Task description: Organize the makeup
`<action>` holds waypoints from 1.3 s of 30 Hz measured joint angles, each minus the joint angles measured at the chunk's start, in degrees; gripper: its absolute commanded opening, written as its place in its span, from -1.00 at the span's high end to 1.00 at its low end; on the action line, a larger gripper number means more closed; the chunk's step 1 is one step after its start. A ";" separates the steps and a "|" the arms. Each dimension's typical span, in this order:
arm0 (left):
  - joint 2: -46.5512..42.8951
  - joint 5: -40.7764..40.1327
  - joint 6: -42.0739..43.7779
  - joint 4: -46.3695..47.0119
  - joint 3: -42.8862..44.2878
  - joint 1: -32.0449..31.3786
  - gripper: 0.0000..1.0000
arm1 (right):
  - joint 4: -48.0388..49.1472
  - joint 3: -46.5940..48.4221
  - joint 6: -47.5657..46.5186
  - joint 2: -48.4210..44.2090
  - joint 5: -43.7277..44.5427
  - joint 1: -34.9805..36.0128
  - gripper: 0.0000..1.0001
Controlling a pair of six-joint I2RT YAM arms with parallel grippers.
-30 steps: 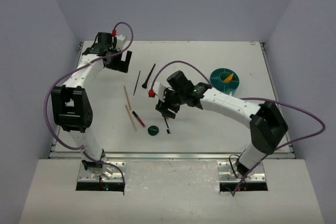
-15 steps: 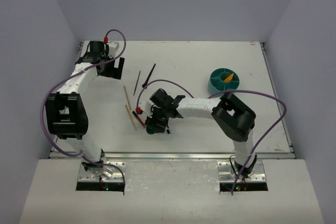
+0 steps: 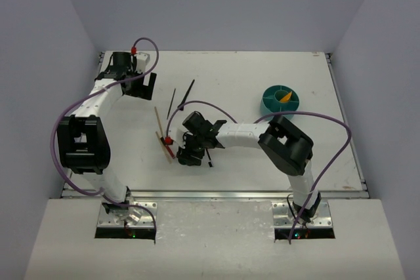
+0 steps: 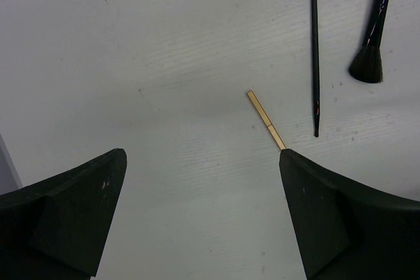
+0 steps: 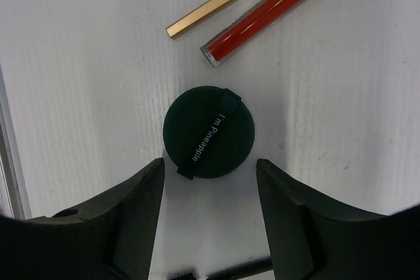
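Observation:
A dark green disc (image 5: 209, 132) with a strap reading "I'm Pineapple" lies flat on the table, just ahead of my open right gripper (image 5: 209, 166), one finger on each side and not touching it. In the top view that gripper (image 3: 189, 157) covers the disc. Beside it lie a red lip gloss tube with a black cap (image 5: 262, 11) (image 3: 170, 147) and a wooden stick (image 5: 223, 1). A small black brush (image 5: 223, 270) lies under the gripper. My left gripper (image 4: 202, 155) (image 3: 143, 85) stands open and empty at the far left, near another wooden stick (image 4: 266, 119), a thin black brush (image 4: 314, 50) and a fluffy brush (image 4: 371, 37).
A teal round divided container (image 3: 280, 101) holding an orange wedge (image 3: 285, 96) stands at the right of the table. The long wooden sticks (image 3: 159, 122) lie left of the right gripper. The table's near edge (image 3: 216, 193) runs close below the right gripper.
My right gripper has swung left and towards the near edge, coming down over the green disc. The left gripper shifted slightly to the left a second ago, then stayed still.

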 measured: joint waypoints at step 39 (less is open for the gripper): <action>0.13 1.07 0.89 -0.37 -0.70 0.00 -1.00 | -1.28 2.66 5.51 -10.13 0.36 -5.02 1.00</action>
